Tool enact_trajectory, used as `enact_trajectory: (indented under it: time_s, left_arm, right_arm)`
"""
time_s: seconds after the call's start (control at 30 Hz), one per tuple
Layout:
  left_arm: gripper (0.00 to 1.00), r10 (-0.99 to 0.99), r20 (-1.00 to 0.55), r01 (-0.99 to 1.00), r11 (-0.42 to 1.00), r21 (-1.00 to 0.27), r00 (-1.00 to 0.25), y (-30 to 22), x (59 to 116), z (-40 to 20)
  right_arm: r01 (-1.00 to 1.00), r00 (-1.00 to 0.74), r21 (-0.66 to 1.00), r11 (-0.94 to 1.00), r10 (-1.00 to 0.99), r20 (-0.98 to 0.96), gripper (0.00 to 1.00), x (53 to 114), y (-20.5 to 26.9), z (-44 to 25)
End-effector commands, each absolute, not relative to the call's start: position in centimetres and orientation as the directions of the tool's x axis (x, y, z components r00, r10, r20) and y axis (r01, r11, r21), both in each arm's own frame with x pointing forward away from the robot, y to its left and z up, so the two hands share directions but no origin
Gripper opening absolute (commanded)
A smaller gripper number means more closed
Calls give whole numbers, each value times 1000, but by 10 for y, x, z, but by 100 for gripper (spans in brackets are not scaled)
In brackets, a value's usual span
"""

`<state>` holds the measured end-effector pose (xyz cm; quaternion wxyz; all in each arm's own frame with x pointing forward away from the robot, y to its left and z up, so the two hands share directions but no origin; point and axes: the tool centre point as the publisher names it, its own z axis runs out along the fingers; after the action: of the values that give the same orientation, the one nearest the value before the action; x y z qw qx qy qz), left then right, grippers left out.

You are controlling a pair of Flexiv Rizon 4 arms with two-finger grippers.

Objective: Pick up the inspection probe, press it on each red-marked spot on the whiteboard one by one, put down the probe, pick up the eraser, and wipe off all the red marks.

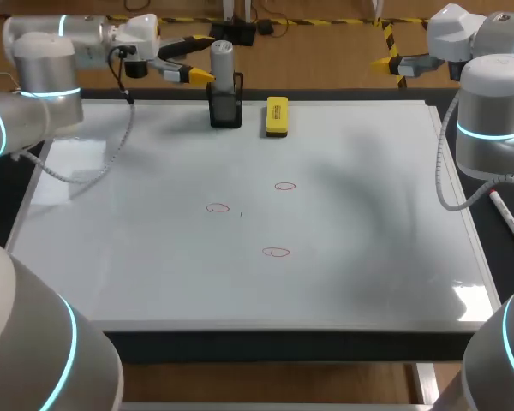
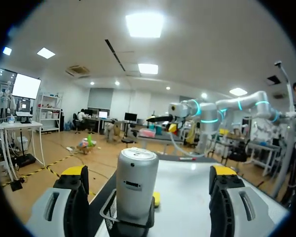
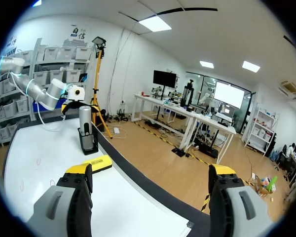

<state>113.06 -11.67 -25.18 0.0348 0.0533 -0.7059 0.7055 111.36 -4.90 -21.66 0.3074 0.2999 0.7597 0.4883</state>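
Probe (image 1: pixel 222 62) stands in its holder (image 1: pixel 225 111), left claw (image 1: pixel 204 58) gaping beside it.

The left tool (image 2: pixel 149 174) has its fingers spread wide, and the silver inspection probe (image 2: pixel 136 180) stands ahead between them, touching neither. It sits upright in a black mesh holder (image 2: pixel 119 217) (a sliver of yellow eraser (image 2: pixel 157 199) shows just behind) at the whiteboard (image 2: pixel 187 192) edge.
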Motion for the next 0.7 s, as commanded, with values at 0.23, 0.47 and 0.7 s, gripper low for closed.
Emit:
enact_trajectory:
  time_s: [0.23, 0.47, 0.7]
  left_arm:
    - [100, 41, 127, -128, -22, -992, -991, -139, 1153, -269]
    - [100, -7, 110, -110, -5, -994, -994, -154, 1154, -272]
    - [100, -12, 110, -110, -8, -994, -994, -155, 1155, -273]
  right_arm:
    - [157, -632, 926, 344, 755, -174, 100, 1114, -49, -216]
    - [157, -632, 926, 344, 755, -174, 100, 1114, -49, -216]
    - [157, -632, 926, 344, 755, -174, 100, 1114, -49, -216]
